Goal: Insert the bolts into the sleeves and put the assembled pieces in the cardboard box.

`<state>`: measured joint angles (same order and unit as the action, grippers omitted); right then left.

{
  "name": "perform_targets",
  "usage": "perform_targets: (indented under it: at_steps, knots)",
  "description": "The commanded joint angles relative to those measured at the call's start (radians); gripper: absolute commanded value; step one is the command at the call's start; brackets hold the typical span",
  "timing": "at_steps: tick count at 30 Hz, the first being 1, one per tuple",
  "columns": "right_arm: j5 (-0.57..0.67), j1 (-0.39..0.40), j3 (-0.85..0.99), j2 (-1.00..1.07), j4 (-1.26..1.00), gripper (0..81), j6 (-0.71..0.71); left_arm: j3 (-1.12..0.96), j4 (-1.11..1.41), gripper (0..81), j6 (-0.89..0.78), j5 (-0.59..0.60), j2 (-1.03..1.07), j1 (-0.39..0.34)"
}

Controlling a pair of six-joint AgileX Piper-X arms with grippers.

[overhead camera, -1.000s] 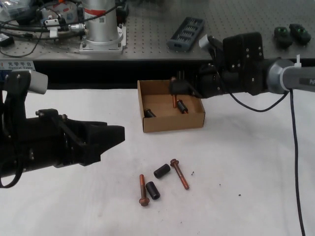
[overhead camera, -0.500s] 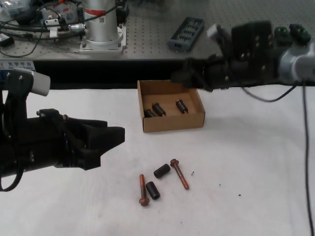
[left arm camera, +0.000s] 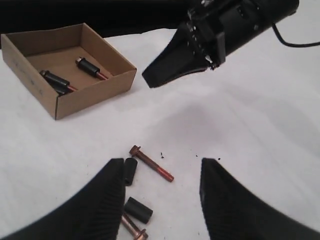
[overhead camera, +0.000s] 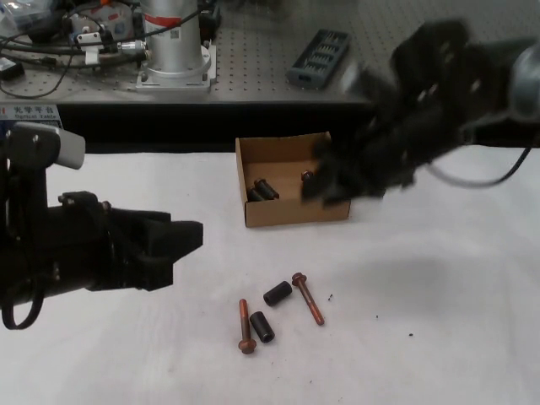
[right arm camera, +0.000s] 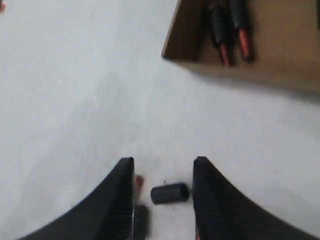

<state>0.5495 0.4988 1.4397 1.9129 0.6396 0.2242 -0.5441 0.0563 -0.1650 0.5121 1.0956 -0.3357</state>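
The cardboard box point(overhead camera: 253, 213) stands mid-bench with assembled bolt-and-sleeve pieces point(left arm camera: 56, 80) lying inside; the right wrist view shows two of them point(right arm camera: 221, 31). On the white cloth nearer me lie two copper bolts point(overhead camera: 308, 299) point(overhead camera: 244, 326) and two black sleeves point(overhead camera: 277, 293) point(overhead camera: 261, 326). My right gripper point(overhead camera: 325, 184) hangs open and empty over the box's front right corner; between its fingers, far below, a loose sleeve point(right arm camera: 170, 193) shows. My left gripper point(overhead camera: 192, 236) is open and empty at the left, above the cloth, with a bolt point(left arm camera: 151, 164) and sleeve point(left arm camera: 131, 171) in front of it.
Behind the cloth runs a perforated metal bench with a silver post point(overhead camera: 173, 42), cables point(overhead camera: 42, 38) and a dark slotted block point(overhead camera: 319, 57). Open white cloth lies to the right and front of the loose parts.
My right gripper let an assembled piece go into the box, rose, then swung forward and down to the box's front right corner. My left arm drew slightly back to the left.
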Motion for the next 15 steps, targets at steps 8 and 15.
perform_targets:
  at_steps: [8, 15]
  knots:
    - [-0.207, 0.218, -0.018, -0.019, 0.162, 25.9, -0.062, -0.003, 0.03, 34.7, 0.069, -0.122, -0.088, 0.054]
    - [-0.443, 0.305, -0.018, -0.019, 0.189, 25.9, -0.061, -0.003, -0.07, 34.7, 0.075, -0.142, -0.171, 0.143]
